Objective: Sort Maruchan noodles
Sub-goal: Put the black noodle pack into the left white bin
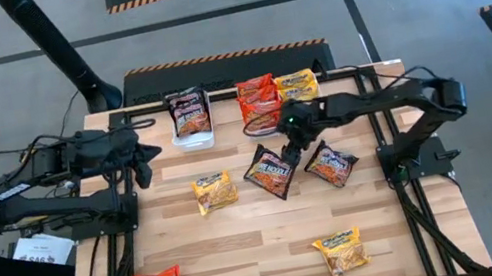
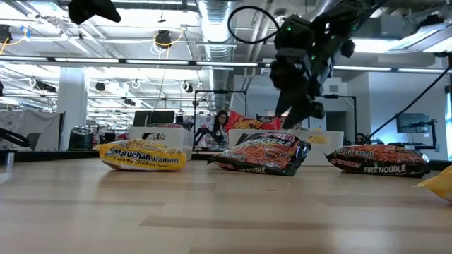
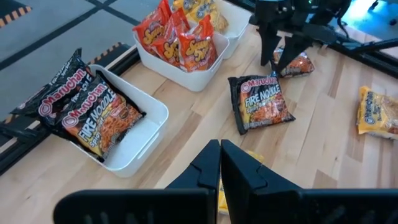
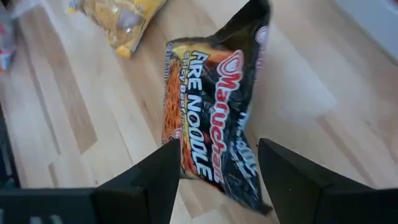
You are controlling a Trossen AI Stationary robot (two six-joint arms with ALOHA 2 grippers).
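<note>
Your left end effector (image 1: 141,165) sits closed, holding nothing. The left bin (image 1: 194,141) holds dark packets (image 1: 188,113), the middle bin (image 3: 180,74) red packets (image 1: 258,100), the third yellow ones (image 1: 297,84). Your right end effector (image 1: 287,154) hangs partly open over a dark packet (image 1: 269,171) on the bench (image 1: 245,250).

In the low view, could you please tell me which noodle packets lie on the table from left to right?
Yellow Maruchan Ramen packet → black Fire Noodle packet, under the open right gripper → second black Fire Noodle packet → edge of a yellow packet at the right border.
</note>
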